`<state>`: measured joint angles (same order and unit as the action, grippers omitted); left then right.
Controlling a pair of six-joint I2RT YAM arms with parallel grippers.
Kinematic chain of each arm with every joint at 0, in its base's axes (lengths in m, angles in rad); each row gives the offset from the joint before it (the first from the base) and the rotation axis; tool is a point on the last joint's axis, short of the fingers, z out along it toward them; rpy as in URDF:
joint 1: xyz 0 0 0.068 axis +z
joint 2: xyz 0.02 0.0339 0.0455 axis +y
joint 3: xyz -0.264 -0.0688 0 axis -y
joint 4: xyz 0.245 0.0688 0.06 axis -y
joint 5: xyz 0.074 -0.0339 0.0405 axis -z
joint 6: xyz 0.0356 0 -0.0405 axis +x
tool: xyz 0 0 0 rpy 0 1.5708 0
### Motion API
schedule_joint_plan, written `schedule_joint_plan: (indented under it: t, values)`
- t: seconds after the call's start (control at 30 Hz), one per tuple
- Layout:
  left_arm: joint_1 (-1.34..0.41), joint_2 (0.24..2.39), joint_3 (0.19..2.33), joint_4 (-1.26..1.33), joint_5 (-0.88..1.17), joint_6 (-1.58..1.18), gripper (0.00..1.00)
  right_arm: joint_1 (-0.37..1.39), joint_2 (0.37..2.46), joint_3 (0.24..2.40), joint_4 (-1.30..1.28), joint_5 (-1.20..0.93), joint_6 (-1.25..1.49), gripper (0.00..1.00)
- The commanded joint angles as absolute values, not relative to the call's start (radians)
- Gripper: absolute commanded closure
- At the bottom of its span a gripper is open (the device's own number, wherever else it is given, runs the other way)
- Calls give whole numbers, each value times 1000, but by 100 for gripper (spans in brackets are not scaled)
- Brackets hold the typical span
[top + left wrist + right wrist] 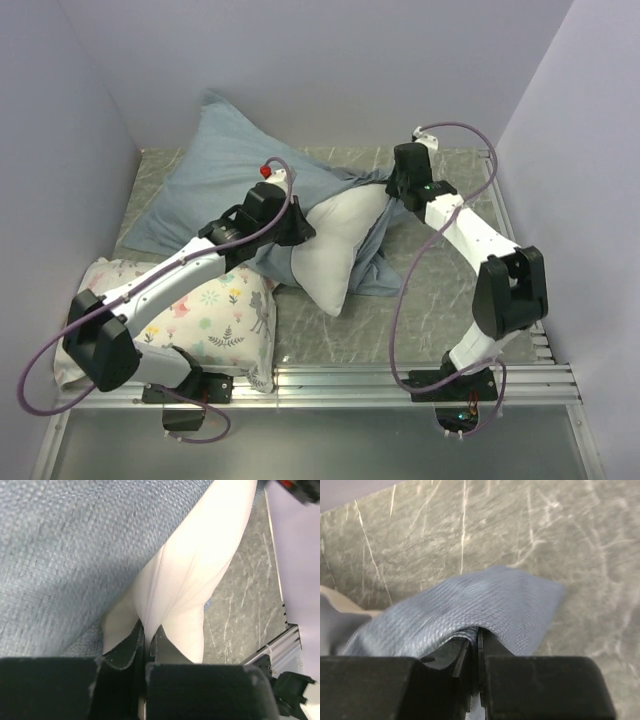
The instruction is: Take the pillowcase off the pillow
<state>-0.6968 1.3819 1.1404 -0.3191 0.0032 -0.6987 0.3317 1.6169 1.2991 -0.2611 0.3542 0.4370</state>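
Grey marbled table (440, 300), pale lilac walls around it. Near-left corner: floral-and-deer print pillow (225, 312) lying flat, partly under my left arm, not part of the job.

Past it, toward the table's middle, my left gripper (148, 630) is closed tight on the white pillow (335, 250), fingers together with a fold of the white cover pinched between them. As I judge it, that grip anchors the pillow so it doesn't travel along with the cloth. The pillow's near end is bare and points at the near edge; its far end sits inside the sack.

Right of that and further back, my right gripper (479, 636) is clamped on the slate-blue pillowcase (230, 170), jaws together on a flap at the open mouth, cloth arching over the fingertips in the wrist view. I hold it at the mouth edge because that gives me something to pull against the anchored pillow, which should slide the sack off.

The bulk of the pillowcase spreads to the far-left corner, one tip up against the back wall, and loose cloth bunches round the pillow's middle. Judgement: roughly half off. The risk is either thin pinch slipping out.
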Motion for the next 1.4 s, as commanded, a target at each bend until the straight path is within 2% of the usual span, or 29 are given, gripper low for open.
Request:
schedule_joint_plan:
  t: [0.0, 0.23, 0.33, 0.37, 0.4, 0.43, 0.47, 0.5, 0.6, 0.7, 0.77, 0.97, 1.1, 1.17, 1.3, 1.37]
  values:
    - [-707, 1287, 1112, -380, 46, -713, 100, 273, 1702, 1376, -221, 255, 439, 89]
    - [-710, 1233, 1137, -391, 46, -724, 100, 216, 1910, 1475, -83, -185, 483, 84]
    - [-709, 1201, 1187, -405, 20, -727, 100, 201, 1983, 1514, -24, -381, 503, 77]
    - [-709, 1194, 1204, -402, 18, -730, 100, 199, 1993, 1516, -2, -431, 529, 73]
    - [-709, 1189, 1216, -394, 11, -739, 100, 198, 2003, 1523, -2, -467, 534, 63]
    - [-709, 1193, 1242, -393, 3, -742, 100, 201, 2003, 1551, -2, -529, 535, 57]
    - [-709, 1201, 1255, -390, 3, -745, 100, 199, 1988, 1561, -2, -525, 540, 51]
    - [-709, 1219, 1267, -384, 3, -756, 100, 198, 1974, 1574, -17, -505, 543, 41]
    - [-707, 1242, 1290, -324, -52, -782, 100, 172, 1915, 1589, -55, -518, 543, 28]
    - [-695, 1261, 1307, -270, -57, -810, 100, 112, 1884, 1589, -52, -635, 601, 19]
    - [-687, 1278, 1312, -207, -48, -827, 100, 58, 1887, 1601, -31, -742, 679, 19]
    - [-643, 1339, 1351, -140, -20, -867, 100, -21, 1764, 1574, -86, -695, 726, 17]
    - [-629, 1416, 1385, -107, -8, -890, 100, -29, 1623, 1540, -185, -501, 687, 14]
    - [-630, 1452, 1419, -89, 15, -899, 100, -29, 1547, 1519, -201, -480, 669, 13]
    - [-640, 1571, 1509, -71, 48, -900, 100, -2, 1398, 1346, -219, -470, 609, 10]
    - [-643, 1623, 1565, -71, 54, -897, 100, 81, 1298, 1255, -212, -399, 572, 7]
